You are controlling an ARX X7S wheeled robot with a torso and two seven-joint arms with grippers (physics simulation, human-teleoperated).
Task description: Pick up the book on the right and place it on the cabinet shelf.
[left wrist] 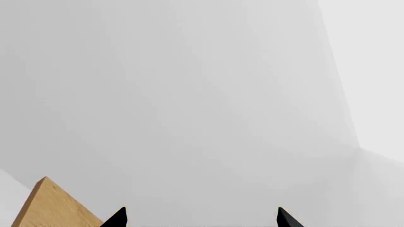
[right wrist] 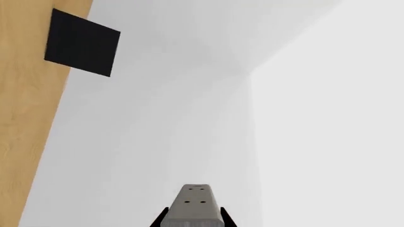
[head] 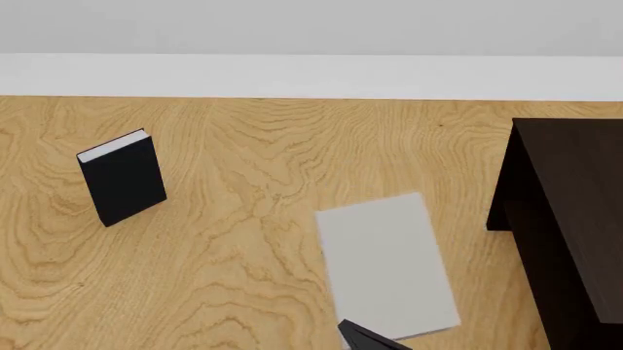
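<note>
Up off the table (head: 244, 277), the book (head: 384, 262) is held by the right end effector (head: 365, 337)

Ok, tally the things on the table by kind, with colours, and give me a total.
Books: 1, one black book standing upright; the light grey book is held above the table.
Cabinets: 1, the dark brown cabinet at the table's right side.
Total: 2 things on the wooden table.
</note>
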